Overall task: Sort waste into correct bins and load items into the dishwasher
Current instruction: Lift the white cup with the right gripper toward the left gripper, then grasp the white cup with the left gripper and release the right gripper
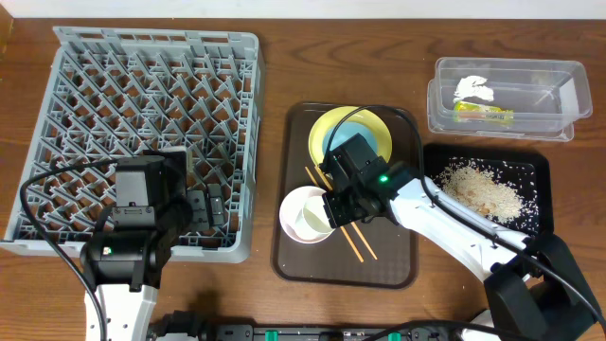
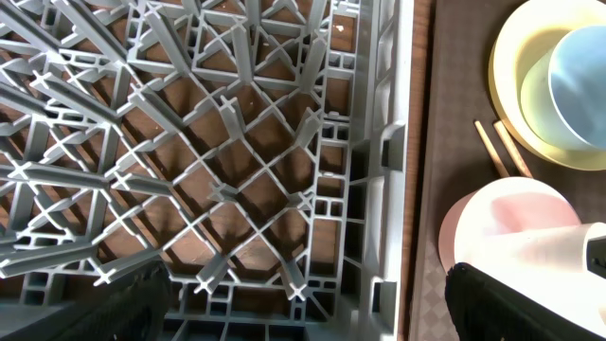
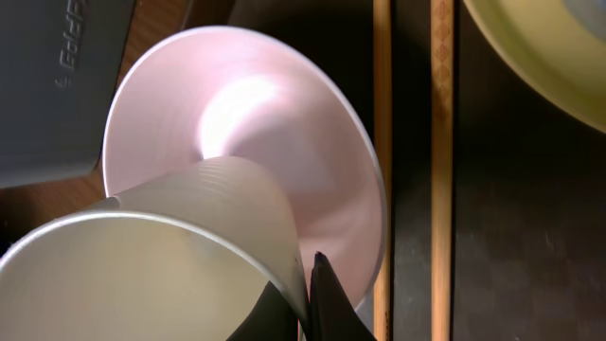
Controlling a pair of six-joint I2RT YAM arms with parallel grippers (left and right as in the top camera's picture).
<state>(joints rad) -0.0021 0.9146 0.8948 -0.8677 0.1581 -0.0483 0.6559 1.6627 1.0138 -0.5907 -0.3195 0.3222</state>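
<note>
From where I sit, the dish rack point(image 1: 142, 85) filling the left of the overhead view holds nothing I can see, so the loading half looks barely begun. The brown tray point(image 1: 398, 270) in the centre carries all the dishes. At upper right the clear tub point(image 1: 559, 95) holds the tissue point(image 1: 473, 90) and the snack wrapper point(image 1: 483, 114), and the black tray point(image 1: 535, 166) below it holds the rice scraps point(image 1: 483, 189), so I judge the waste sorting done. The yellow plate point(image 1: 327, 133) sits at the top of the brown tray with the light blue bowl point(image 1: 341, 133) on it. The pink-white bowl point(image 1: 301, 216) lies at the tray's lower left, the small white cup point(image 3: 142, 256) lying tipped inside it. My right gripper point(image 3: 308, 284) is pinched tight on the cup's rim, which I take as the first pick for the rack. The chopsticks point(image 1: 360, 244) lie on the tray just right of that bowl. My left gripper point(image 1: 204, 210) hangs over the rack's lower right corner, fingers spread wide and holding nothing. Plate, both bowls, cup and chopsticks all remain to be loaded.
</note>
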